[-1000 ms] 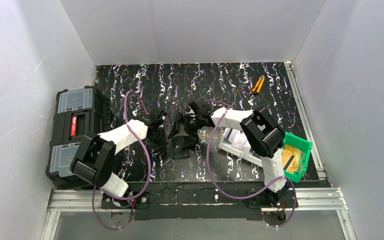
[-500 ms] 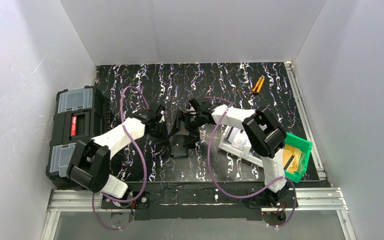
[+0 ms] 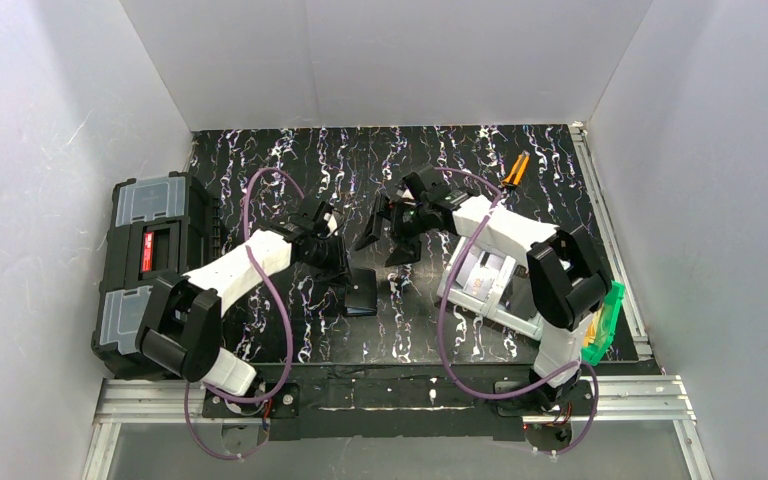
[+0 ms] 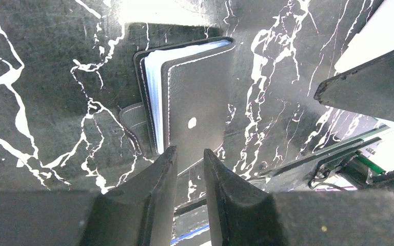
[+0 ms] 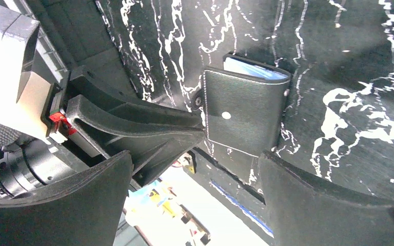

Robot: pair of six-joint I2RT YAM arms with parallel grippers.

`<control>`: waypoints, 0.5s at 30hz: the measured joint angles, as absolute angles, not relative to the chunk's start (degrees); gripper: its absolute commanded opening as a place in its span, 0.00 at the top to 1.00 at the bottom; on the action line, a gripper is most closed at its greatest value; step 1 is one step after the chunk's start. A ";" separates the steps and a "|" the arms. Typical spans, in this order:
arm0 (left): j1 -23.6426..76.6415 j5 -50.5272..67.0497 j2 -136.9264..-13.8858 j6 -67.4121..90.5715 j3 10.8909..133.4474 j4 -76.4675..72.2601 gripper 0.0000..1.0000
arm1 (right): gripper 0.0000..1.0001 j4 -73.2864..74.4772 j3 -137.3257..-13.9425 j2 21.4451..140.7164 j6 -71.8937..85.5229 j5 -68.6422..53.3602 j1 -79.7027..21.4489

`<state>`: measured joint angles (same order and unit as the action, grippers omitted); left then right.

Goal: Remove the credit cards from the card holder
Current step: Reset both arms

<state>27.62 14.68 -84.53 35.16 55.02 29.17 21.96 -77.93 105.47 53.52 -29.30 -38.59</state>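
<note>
The shut card holder (image 3: 362,293) lies flat, long axis near-to-far, at the tips of the left gripper (image 4: 190,156), its jaws narrowly parted and empty, while the wide-open, empty right gripper (image 3: 388,238) hovers far-right of it, less near.

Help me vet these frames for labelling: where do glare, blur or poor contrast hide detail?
Top external: even light, but the black card holder barely separates from the dark table. Left wrist: holder sharp, with a blown-out white patch at the top edge and the right corner. Right wrist: holder crisp, the near fingers in shadow, and the bright strip below them washed out.
</note>
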 measured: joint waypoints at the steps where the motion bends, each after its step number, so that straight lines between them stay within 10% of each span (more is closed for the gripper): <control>1: 27.64 14.96 -84.90 34.94 55.35 29.12 0.75 | 0.02 22.41 -77.84 105.19 53.30 -28.86 -38.41; 9: 28.05 15.11 -85.95 33.98 57.74 30.76 0.66 | 0.02 27.49 -76.12 103.39 50.26 -24.27 -38.22; 15: 28.14 12.53 -82.50 32.91 63.18 33.87 0.20 | 0.02 31.55 -75.96 98.26 47.77 -19.97 -37.78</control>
